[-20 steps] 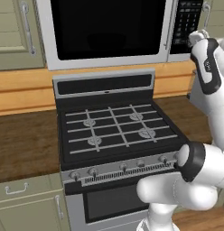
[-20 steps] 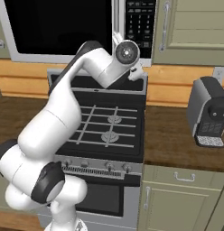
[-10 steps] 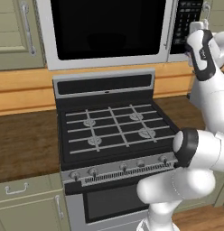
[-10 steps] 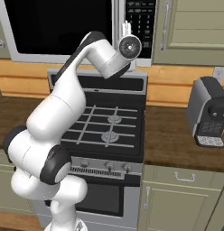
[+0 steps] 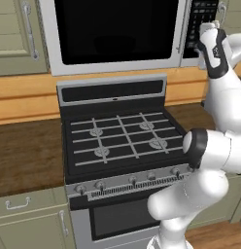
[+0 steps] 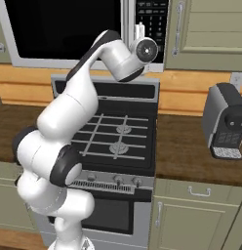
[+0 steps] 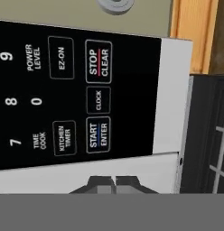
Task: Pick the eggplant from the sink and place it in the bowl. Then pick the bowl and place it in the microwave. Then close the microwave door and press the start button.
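Microwave door (image 5: 115, 34) looks shut, flush w/ the frame, dark glass; can't tell what's inside, so bowl and eggplant can't be confirmed. Judging by that, what's left is the start button.

End effector (image 7: 114, 182) is clenched, empty, both fingertips pressed together w/ no gap. It sits right in front of the keypad panel (image 7: 77, 94), just off the lower edge of the microwave (image 5: 117, 36). In the left base view the end effector (image 5: 208, 30) is up against the panel's right side; in the right base view it (image 6: 141, 33) covers the panel's lower part.

START/ENTER button (image 7: 98, 135) is on the panel's bottom row, next to KITCHEN TIMER, one key from CLOCK, w/ STOP/CLEAR further along the same line. Hand view is rolled sideways, so labels read turned.

Handling: nothing to grip here. Button prob. a stiff flat membrane key, rigid panel behind, no give, not fragile. Shut tips make one blunt point, good for a push. Press square on the middle of the key, short and firm. Risk: the keys are packed tight, so a small drift hits CLOCK or KITCHEN TIMER; the glossy face could let the tips skid if they come in at an angle.

Stove (image 5: 122, 136) below the microwave and coffee machine (image 6: 225, 122) on the counter (image 6: 201, 151) aren't involved.
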Robot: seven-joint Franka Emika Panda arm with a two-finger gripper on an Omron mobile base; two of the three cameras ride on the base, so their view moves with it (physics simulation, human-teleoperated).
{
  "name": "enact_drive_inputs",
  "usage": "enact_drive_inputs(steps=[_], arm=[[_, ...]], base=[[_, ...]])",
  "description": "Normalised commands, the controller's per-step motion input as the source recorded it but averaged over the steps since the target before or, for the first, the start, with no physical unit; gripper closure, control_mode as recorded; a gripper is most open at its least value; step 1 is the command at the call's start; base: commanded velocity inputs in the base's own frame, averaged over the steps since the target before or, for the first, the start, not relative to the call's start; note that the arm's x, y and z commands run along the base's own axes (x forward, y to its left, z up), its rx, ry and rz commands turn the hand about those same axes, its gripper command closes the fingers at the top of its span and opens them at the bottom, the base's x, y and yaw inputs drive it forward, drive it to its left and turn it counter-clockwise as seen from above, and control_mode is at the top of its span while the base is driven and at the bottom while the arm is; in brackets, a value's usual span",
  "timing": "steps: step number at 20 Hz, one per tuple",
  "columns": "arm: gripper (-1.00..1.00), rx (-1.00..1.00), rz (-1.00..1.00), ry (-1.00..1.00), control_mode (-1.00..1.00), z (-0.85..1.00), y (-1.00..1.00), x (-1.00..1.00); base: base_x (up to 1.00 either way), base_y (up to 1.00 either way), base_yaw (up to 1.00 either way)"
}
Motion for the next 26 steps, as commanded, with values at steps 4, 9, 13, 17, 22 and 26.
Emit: enact_drive_inputs(steps=[4, 9, 13, 17, 22, 26], arm=[[1.0, 0.0, 0.0, 0.0, -1.0, 0.0, 0.0, 0.43], [1.0, 0.0, 0.0, 0.0, -1.0, 0.0, -0.01, 0.52], [1.0, 0.0, 0.0, -0.06, -1.0, 0.0, -0.19, 0.14], [1.0, 0.0, 0.0, -0.15, -1.0, 0.0, -0.2, -0.02], [1.0, 0.0, 0.0, -0.24, -1.0, 0.0, 0.0, -0.65], [1.0, 0.05, -0.01, -0.18, -1.0, 0.0, 0.07, -1.0]], base=[[0.0, 0.0, 0.0], [0.0, 0.0, 0.0], [0.0, 0.0, 0.0], [0.0, 0.0, 0.0], [0.0, 0.0, 0.0], [0.0, 0.0, 0.0]])
